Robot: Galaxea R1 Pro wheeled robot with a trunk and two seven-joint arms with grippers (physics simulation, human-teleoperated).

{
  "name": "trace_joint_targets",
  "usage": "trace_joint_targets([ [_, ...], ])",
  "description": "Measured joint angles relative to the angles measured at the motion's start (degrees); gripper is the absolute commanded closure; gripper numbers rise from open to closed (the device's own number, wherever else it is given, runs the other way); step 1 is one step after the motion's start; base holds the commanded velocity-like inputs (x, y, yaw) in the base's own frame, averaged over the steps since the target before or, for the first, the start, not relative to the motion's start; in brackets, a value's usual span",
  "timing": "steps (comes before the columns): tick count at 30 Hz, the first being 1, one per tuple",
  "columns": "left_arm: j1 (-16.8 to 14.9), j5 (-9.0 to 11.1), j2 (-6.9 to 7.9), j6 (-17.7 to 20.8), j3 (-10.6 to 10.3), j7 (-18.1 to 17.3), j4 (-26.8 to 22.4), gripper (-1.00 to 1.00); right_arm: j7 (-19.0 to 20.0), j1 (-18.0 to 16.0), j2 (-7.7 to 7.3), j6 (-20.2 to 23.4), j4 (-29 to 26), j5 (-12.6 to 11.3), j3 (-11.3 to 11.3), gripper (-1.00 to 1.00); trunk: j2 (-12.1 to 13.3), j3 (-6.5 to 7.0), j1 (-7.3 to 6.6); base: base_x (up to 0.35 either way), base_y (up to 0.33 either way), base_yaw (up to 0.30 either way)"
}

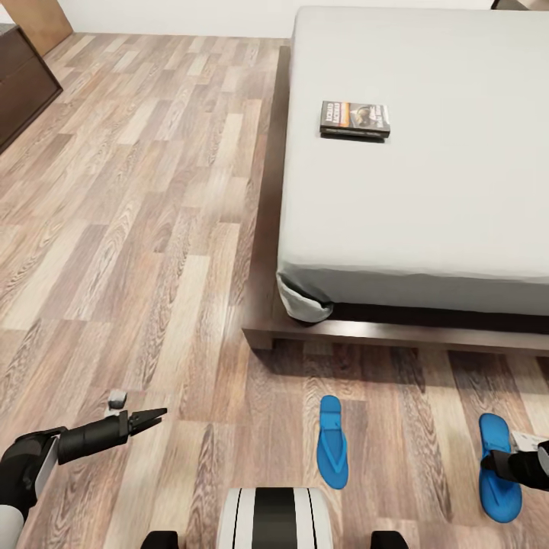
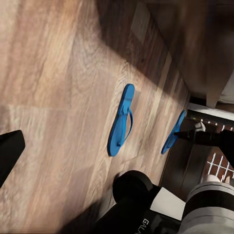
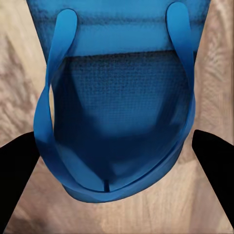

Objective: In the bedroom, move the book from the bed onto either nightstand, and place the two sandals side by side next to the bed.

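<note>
Two bright blue flip-flops are at the foot of the bed point(image 1: 427, 152), well apart from each other. Each is a thin, flat, rounded slab with a slim thong strap. The left sandal point(image 1: 332, 442) lies alone on bare planks, its long axis running toward the bed, a little tilted. The right sandal point(image 1: 499, 467) is roughly parallel to it, near the right edge of the head view. The planks are light brown with streaky grain in mixed warm and grey tones.

The bed is a low platform with a dark brown wooden frame and a plain, smooth, light grey mattress. The book point(image 1: 355, 119) lies flat on the mattress, toward its left side and far from the foot. It is a small thin paperback with a dark cover, an orange band and white lettering, its long axis running across the bed.

The right gripper point(image 3: 117, 161) is over the right sandal, its two black fingers spread wide, one on each side of the toe end, with the finely textured blue sole and looped strap between them; contact cannot be told. The left gripper point(image 1: 146, 419) hovers above bare floor at lower left, its dark fingers parted and holding nothing.

A dark wooden cabinet point(image 1: 21, 84) stands at the far left.
</note>
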Motion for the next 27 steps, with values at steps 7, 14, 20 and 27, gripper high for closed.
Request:
trace_joint_targets([
  [7,0.0,0.07,-0.43,-1.0,0.0,2.43,0.01,-1.0,-0.56,0.0,0.12,0.01,-0.22,-0.43,0.1,1.0,0.0,0.0,0.0,0.012,0.033,0.0],
  [14,0.01,0.02,-1.21,-1.37,0.0,2.72,-0.04,-1.0,-0.56,-0.01,0.18,-0.04,-0.2,-0.55,0.34,1.0,0.0,0.0,-0.02,0.128,0.247,0.0],
  [20,0.01,0.0,-1.69,-1.4,-0.06,2.73,-0.02,-1.0,-0.64,0.0,0.18,-0.04,-0.2,-0.56,0.51,1.0,0.0,0.0,-0.02,0.147,0.283,0.0],
  [27,0.01,0.0,-1.86,-2.12,0.02,2.73,-0.02,-1.0,-0.64,-0.01,0.18,-0.03,-0.2,-0.57,0.55,1.0,0.0,0.0,0.0,0.071,0.276,0.0],
])
